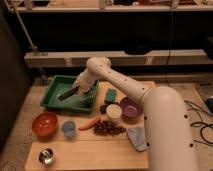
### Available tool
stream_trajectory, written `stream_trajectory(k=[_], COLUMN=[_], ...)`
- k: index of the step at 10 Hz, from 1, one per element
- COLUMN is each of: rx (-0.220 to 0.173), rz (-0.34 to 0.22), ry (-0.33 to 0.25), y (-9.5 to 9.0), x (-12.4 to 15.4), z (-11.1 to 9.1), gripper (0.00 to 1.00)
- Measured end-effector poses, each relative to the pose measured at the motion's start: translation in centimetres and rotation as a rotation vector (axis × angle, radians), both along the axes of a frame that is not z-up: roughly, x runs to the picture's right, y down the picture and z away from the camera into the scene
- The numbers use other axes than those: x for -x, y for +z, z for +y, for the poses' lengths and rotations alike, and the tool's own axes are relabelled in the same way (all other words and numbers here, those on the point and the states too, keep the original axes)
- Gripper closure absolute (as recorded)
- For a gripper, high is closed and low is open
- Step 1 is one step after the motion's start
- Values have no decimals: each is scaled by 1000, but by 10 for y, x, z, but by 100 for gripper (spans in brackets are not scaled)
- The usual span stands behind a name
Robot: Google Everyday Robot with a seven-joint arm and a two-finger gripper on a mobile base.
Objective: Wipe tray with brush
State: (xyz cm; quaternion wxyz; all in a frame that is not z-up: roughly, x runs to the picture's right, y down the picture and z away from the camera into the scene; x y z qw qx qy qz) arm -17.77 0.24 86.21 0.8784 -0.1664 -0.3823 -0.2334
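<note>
The green tray (48, 103) lies at the back left of the wooden table. My white arm reaches in from the lower right, and my gripper (80, 86) hangs over the tray's right half. It is shut on the black brush (69, 93). The brush slants down to the left, and its free end is low over the tray's floor. Whether the tip touches the floor I cannot tell.
In front of the tray are an orange bowl (45, 124), a blue cup (68, 128) and a metal cup (46, 156). To its right lie a green sponge (110, 95), a white cup (114, 111), a purple bowl (132, 107), a carrot (89, 124), dark grapes (107, 128) and a grey-blue cloth (136, 138).
</note>
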Motion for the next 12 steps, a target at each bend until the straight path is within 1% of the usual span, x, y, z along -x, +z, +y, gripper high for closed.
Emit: stream_trajectory(k=[2, 3, 4, 5, 7, 8, 9, 10, 11, 12], rx=[19, 27, 43, 53, 66, 67, 68, 67, 66, 66], rz=[-56, -78, -119, -154, -206, -212, -204, -194, -172, -153], ry=[-9, -11, -14, -22, -34, -33, -29, -23, -12, -4], y=[-19, -23, -30, -34, -36, -32, -24, -18, -5, 4], x=[34, 51, 85, 112, 160, 183, 198, 206, 212, 212], z=[10, 12, 15, 16, 14, 11, 6, 2, -3, -7], gripper=[100, 100, 100, 100, 100, 100, 100, 100, 100, 100])
